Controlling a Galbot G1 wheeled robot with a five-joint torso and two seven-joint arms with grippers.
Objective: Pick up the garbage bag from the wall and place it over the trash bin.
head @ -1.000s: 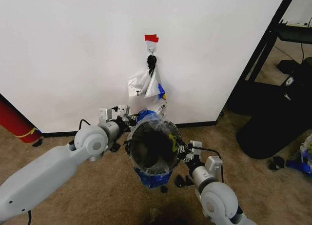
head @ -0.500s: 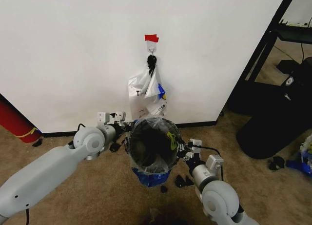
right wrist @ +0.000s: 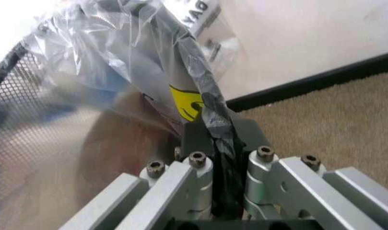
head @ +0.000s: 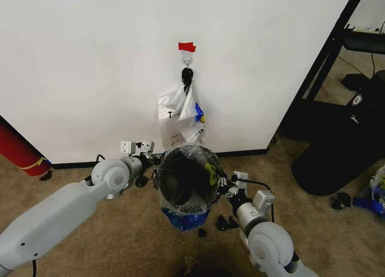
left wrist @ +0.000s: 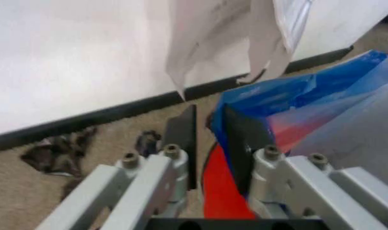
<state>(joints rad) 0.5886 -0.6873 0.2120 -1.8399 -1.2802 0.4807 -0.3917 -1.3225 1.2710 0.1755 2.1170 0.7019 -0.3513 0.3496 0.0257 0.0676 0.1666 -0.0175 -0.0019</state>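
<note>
Right claw (right wrist: pixel 222 143) on garbage bag (right wrist: pixel 117 62) rim

Only fragments of dark lettering show, on the white bag (head: pixel 180 112) hanging on the wall and on the plastic (right wrist: pixel 200 12) seen from the right wrist, where a "D" can be guessed, and no whole word can be read.

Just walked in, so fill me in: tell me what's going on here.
The robot is fitting a garbage bag over the trash bin by the wall. The right gripper is clamped on the bag and rim. The left gripper sits open at the bin's other side. Another bag hangs on the wall hook.
</note>
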